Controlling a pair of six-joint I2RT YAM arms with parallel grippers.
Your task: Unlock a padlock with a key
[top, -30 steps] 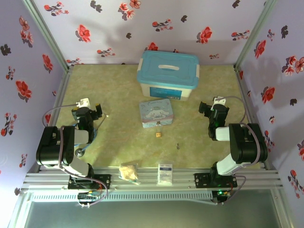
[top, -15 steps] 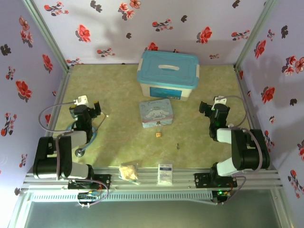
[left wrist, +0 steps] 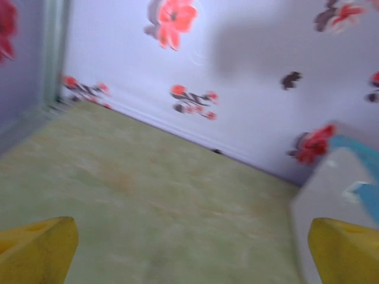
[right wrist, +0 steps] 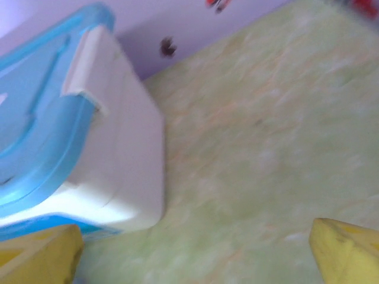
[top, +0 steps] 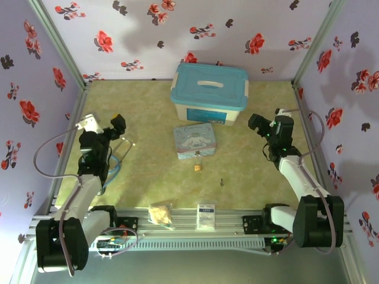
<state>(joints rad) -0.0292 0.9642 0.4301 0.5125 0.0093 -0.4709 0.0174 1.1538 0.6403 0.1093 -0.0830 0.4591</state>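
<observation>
Tiny brass-yellow padlock [top: 198,168], small dark key [top: 222,182] lying near, not touching

Top view is lit brightly and evenly by diffuse light, and no glare is noted. Soft grey shadows are cast on the back wall [top: 136,26] at upper centre-left and on the right wall [top: 355,65]. Focus is sharp, though walls are splayed outward at the frame edges. Left wrist view is mildly motion-blurred, and a dim shadow patch is seen upper right. Right wrist view is smeared too. The box [right wrist: 118,160] side is washed out at lower left, with shadow thrown behind it.
</observation>
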